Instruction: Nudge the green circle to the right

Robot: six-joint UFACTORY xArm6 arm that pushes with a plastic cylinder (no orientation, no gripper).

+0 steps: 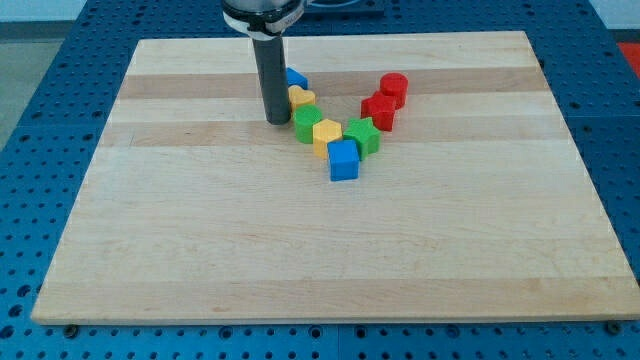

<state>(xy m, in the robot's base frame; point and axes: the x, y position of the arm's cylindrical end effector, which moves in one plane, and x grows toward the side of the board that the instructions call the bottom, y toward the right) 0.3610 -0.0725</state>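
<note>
The green circle (307,124) sits near the board's upper middle, in a curved row of blocks. My tip (276,121) stands just to its left, nearly touching it. A yellow heart (302,97) lies right above the green circle, and a blue block (296,77) is partly hidden behind the rod. A yellow hexagon (327,135) touches the green circle at its lower right. Beyond it are a green star (362,134) and a blue cube (343,160).
A red star (379,110) and a red cylinder (394,88) lie to the right of the row. The wooden board (200,250) rests on a blue perforated table (40,120).
</note>
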